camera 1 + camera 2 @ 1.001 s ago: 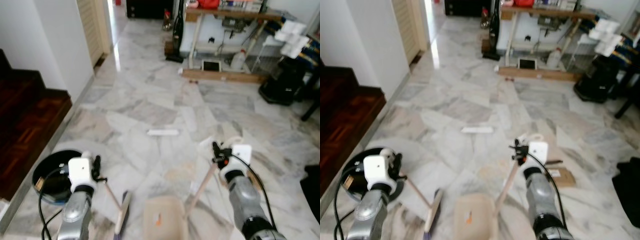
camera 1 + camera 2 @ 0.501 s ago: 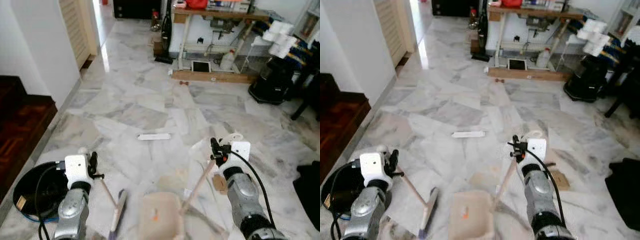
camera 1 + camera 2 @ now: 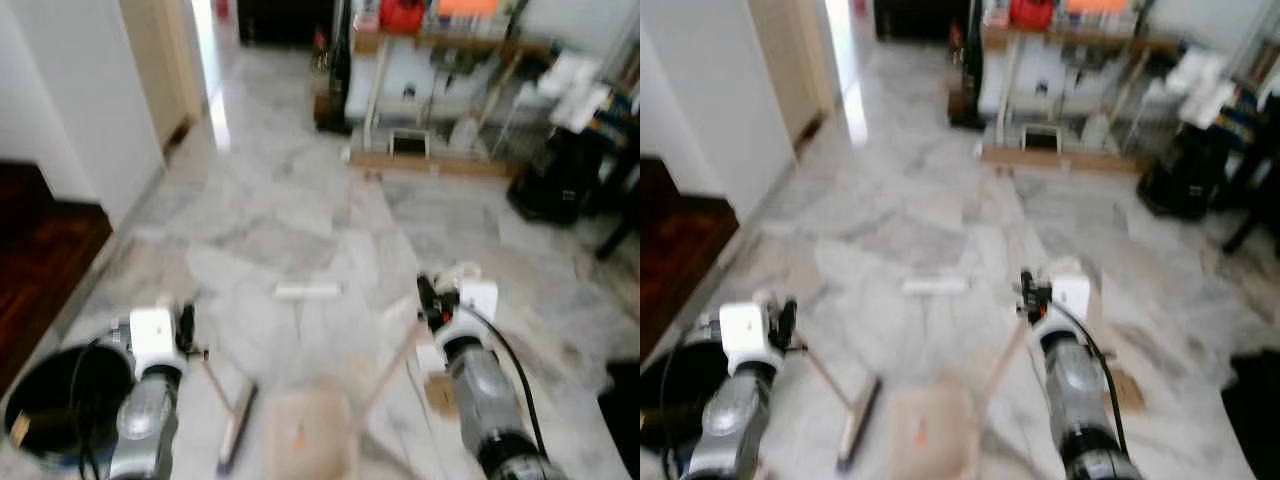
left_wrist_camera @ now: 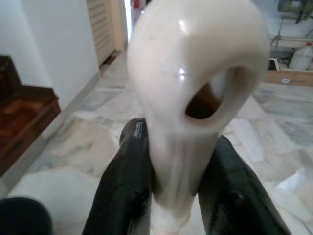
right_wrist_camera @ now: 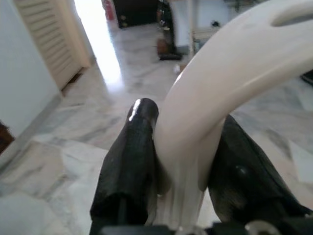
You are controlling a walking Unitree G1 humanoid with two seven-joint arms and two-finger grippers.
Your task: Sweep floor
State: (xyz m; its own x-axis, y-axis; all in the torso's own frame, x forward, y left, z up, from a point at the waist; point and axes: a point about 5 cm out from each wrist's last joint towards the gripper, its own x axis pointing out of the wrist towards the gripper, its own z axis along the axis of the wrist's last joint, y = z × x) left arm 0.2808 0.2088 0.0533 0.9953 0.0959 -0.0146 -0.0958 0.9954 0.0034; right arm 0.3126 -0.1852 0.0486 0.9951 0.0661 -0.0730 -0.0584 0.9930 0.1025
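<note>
We look down a marble floor point(image 3: 300, 200) from the robot's head; the picture is blurred, so the robot seems to be on the move. Our left end effector point(image 4: 171, 176) is clenched on the cream handle of a short broom point(image 3: 236, 435), whose brush head rests on the floor near us, a little left of centre. Our right end effector point(image 5: 181, 161) is clenched on the curved cream handle of a dustpan point(image 3: 310, 445), which sits flat on the floor just right of the brush. A small orange speck lies in the dustpan.

Ahead, near the middle of the floor, lies a long white strip of litter point(image 3: 307, 290). A brown scrap of cardboard point(image 3: 440, 392) lies near the right arm. A black bucket point(image 3: 60, 400) stands at the near left, and a cluttered bench point(image 3: 440, 45) stands far off against the wall.

We judge the step in hand to be carrying both tools toward the litter. The next move calls for setting the dustpan beside the strip and drawing the brush toward it.

No brand, label or writing can be read at this blur.
</note>
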